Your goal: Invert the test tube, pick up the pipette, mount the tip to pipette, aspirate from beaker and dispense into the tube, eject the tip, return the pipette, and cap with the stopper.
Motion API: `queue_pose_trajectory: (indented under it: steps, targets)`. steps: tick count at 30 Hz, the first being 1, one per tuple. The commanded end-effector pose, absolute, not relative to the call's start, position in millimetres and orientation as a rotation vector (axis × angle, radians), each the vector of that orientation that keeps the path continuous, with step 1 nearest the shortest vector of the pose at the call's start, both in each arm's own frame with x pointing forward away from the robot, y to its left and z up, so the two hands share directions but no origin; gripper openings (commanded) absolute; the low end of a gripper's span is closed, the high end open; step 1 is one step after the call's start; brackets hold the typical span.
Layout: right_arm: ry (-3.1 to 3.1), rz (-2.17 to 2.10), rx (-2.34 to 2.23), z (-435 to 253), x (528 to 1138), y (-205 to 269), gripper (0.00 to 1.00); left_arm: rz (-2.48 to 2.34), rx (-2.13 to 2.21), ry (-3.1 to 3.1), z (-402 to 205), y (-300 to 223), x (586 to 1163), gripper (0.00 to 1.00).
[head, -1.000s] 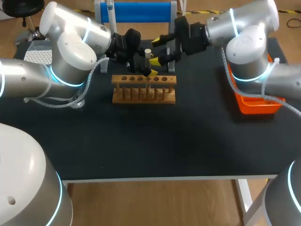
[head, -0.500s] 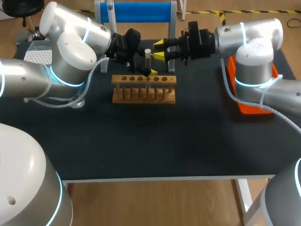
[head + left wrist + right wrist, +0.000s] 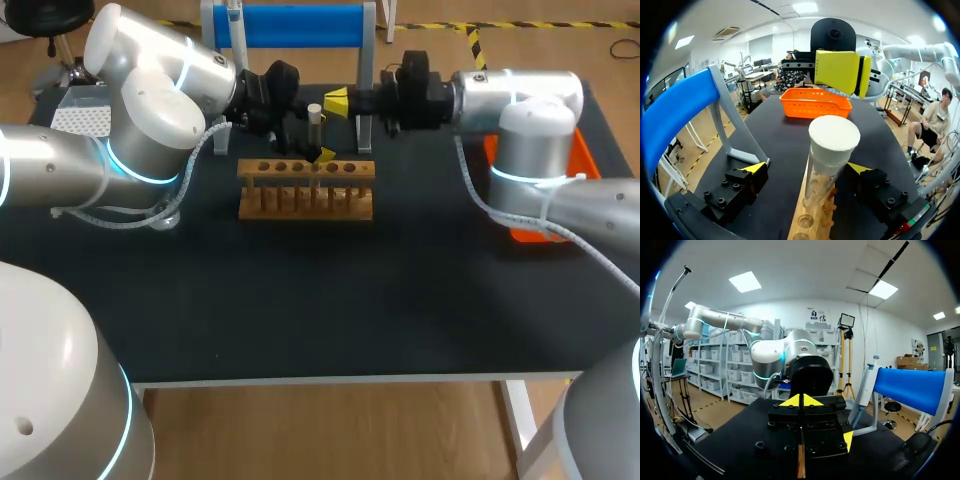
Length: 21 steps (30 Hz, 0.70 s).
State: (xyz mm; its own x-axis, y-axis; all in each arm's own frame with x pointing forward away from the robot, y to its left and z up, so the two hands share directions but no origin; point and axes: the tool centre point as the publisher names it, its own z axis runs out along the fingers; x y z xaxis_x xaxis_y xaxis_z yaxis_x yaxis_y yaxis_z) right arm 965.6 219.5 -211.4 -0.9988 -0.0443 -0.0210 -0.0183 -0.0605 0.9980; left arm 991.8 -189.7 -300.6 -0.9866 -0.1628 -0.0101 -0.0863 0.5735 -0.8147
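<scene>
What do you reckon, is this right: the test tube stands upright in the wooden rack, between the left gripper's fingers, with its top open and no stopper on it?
Not quite. The test tube does stand upright in the wooden rack, between the fingers of the left gripper, but its top is not open. A white stopper sits on it, as the left wrist view shows.

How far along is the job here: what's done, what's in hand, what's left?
Probably nearly finished. Done: the test tube stands upright in the rack with the white stopper on top, and the pipette hangs on the blue stand. In hand: the open left gripper flanks the tube; the right gripper, shut and empty, is nearby. Left: likely pressing the stopper down, then clearing the arms. Liquid cannot be seen.
</scene>
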Motion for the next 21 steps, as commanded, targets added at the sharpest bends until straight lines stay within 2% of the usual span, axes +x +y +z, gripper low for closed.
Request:
queue_pose_trajectory:
  steps: [1, 21]
  targets:
    - [-2.122, -2.265, 0.087, -212, 972, 224, 0.00, -1.395, -0.215, 2.717, -300, -190, 993, 1.00]
    - [-2.140, -2.153, 0.070, -214, 974, 234, 0.00, -1.395, -0.215, 2.717, -300, -190, 993, 1.00]
